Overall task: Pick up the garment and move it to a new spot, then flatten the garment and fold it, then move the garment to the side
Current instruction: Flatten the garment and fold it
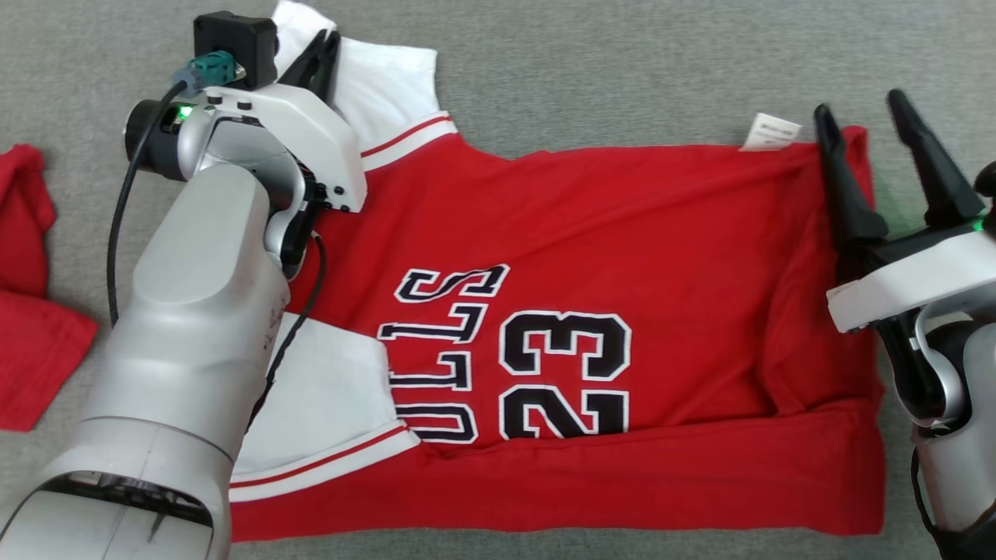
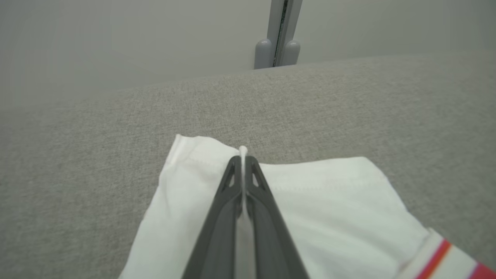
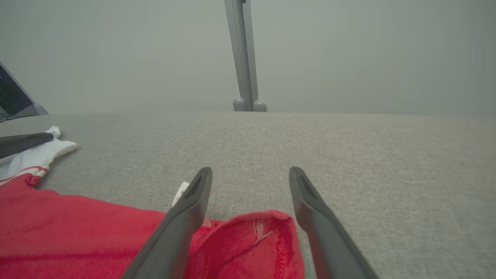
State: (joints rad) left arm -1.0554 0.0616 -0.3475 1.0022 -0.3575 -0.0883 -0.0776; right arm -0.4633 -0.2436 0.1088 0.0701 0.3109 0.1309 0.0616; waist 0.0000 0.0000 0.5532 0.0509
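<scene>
Nearby: red cloth point(image 1: 31, 311) far left, clear of jersey point(image 1: 591, 218); tag point(image 1: 770, 131) at hem. Flat on worktop point(image 1: 622, 62), long axis left-right, collar left, hem right. Left hand point(image 1: 323, 50) clenched on far sleeve point(image 1: 389, 74); right hand point(image 1: 860, 105) released over hem corner

I'm seeing the garment point(image 1: 622, 218) lying centre on the padded surface point(image 1: 622, 62). Left gripper point(image 1: 331, 37) is sitting on its sleeve point(image 1: 381, 85) at 11 o'clock, right gripper point(image 1: 860, 105) straddling its corner at 2, another cloth point(image 1: 31, 295) lying apart at 9.
</scene>
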